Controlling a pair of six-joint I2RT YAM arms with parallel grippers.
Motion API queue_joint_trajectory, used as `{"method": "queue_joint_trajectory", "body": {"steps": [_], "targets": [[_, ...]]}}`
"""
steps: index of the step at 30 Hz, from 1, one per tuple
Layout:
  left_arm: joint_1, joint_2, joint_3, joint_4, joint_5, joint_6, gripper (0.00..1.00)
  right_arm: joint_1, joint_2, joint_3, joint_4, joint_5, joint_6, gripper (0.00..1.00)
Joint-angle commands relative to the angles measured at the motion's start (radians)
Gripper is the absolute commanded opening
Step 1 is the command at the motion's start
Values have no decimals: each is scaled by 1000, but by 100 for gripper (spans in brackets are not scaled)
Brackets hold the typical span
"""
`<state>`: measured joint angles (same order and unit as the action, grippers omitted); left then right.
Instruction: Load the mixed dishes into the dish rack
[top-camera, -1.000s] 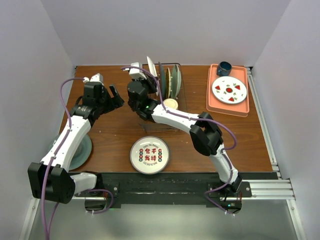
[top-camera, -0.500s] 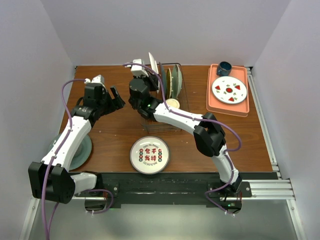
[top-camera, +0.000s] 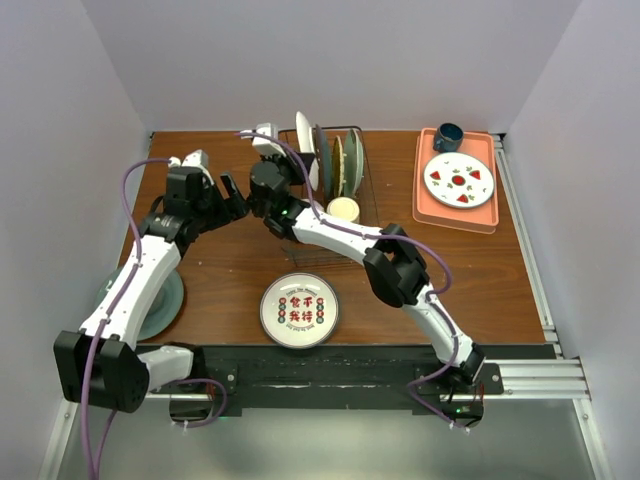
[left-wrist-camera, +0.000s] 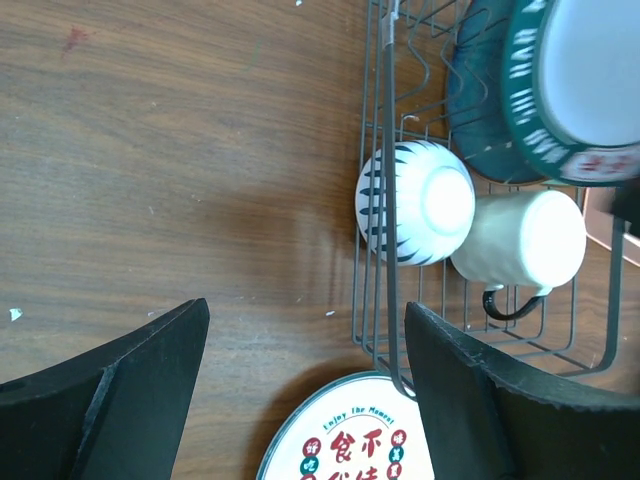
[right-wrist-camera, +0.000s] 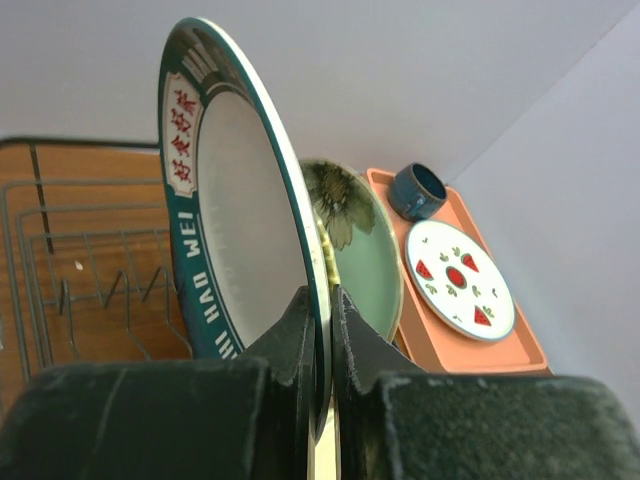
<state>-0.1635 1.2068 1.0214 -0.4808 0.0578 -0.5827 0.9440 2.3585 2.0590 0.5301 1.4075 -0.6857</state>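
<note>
right gripper (right-wrist-camera: 324, 300), clamped on the plate (right-wrist-camera: 240, 225), has edged it toward the rack (left-wrist-camera: 386, 120), upper centre (left gripper (left-wrist-camera: 300, 385) wide, empty); slotting likely next.

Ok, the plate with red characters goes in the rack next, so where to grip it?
Probably its left rim. The lettered plate lies flat on the table, so only the raised edge offers a bite, one finger over, one under. The left gripper is open on that side; the right gripper holds the dark-rimmed plate.

Striped bowl (left-wrist-camera: 415, 203), cream mug (left-wrist-camera: 520, 240) in wire rack (left-wrist-camera: 386, 130); green-rimmed plate (right-wrist-camera: 240, 230) upright, perhaps slotted
</note>
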Motion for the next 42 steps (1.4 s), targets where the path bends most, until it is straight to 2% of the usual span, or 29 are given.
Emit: {"method": "queue_joint_trajectory", "body": {"steps": [1,2,7,10,12,14,20,21,25,29,42], "targets": [[10,-67,66,-7,11,26,84,-28,51,72,168,84,-184,0],[10,-75,78,-13,4,27,84,-30,62,76,201,87,-201,0],[10,-119,100,-48,-32,52,84,-36,91,98,165,84,-164,0],[10,-138,108,-53,-46,55,84,-37,81,102,13,68,-11,0],[10,-138,109,-48,-44,58,84,-37,64,119,-164,50,145,0],[10,-127,112,-50,-41,63,84,-43,55,145,-324,19,234,0],[10,-108,97,-44,-27,67,84,-63,41,174,-527,-30,423,1],[10,-107,95,-42,-24,67,84,-68,36,176,-562,-34,461,4],[10,-98,89,-35,-4,66,84,-79,21,188,-665,-51,538,29],[10,-87,82,-24,16,61,84,-88,-1,196,-732,-70,601,41],[10,-76,72,-9,59,47,84,-88,-103,197,-806,-139,678,54]]}}
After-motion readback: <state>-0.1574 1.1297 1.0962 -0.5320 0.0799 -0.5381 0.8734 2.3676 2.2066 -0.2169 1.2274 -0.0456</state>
